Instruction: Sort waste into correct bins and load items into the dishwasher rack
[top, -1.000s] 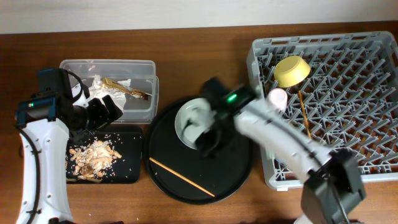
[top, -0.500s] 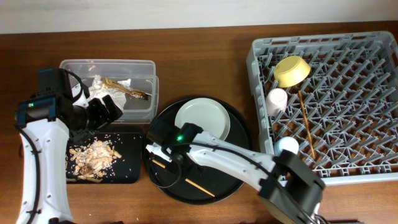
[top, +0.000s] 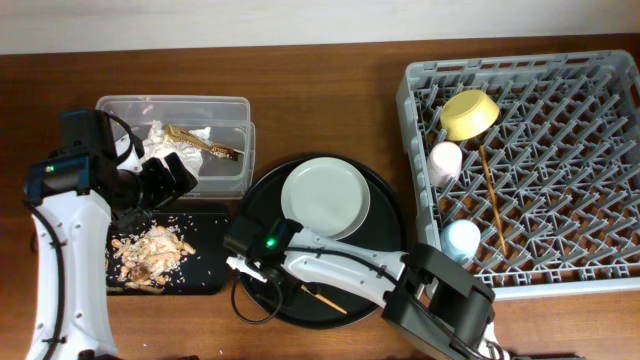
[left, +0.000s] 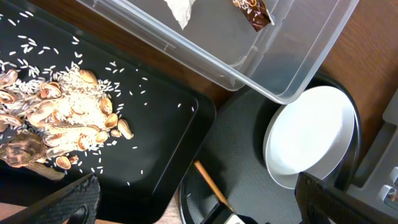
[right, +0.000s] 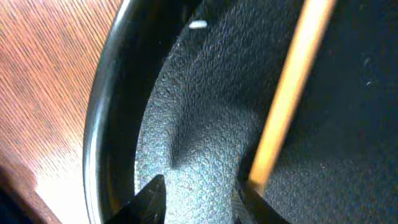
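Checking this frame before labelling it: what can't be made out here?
- Right gripper: overhead, the arm covers its fingers; right wrist view is too close to show whether it grips the chopstick.
- Left gripper: overhead, dark fingers blend together; left wrist view crops the tips.
- Wrapper: cut off by the top edge.

White arm links (top: 345, 268), black joints, green light, seemingly black cabling.

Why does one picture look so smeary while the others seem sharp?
Right wrist view: so close that the chopstick and the round black tray are soft and blurred. Left wrist view: crisp on the food scraps, with glare on the plate. Overhead view: evenly lit and sharp.
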